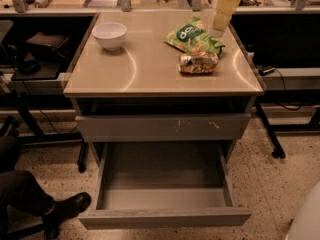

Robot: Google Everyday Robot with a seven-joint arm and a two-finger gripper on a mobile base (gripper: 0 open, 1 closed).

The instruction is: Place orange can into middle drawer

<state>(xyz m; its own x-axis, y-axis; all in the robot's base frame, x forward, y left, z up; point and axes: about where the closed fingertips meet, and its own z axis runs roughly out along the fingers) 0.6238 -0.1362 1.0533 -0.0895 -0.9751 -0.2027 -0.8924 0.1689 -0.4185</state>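
The orange can (198, 63) lies on its side on the tabletop (145, 66), right of centre, touching the near edge of a green snack bag (192, 35). My gripper (217, 30), at the end of the cream arm (227, 1), hangs over the back right of the table. It is high above the bag's far right corner and apart from the can. The middle drawer (162, 184) is pulled wide open below, and its grey inside holds nothing. Its plain front panel (165, 218) faces me.
A white bowl (110, 35) stands at the table's back left. A shut drawer front with small orange scratches (165, 127) sits above the open drawer. A person's leg and black shoe (65, 206) are at lower left. A white robot part (307, 219) is at lower right.
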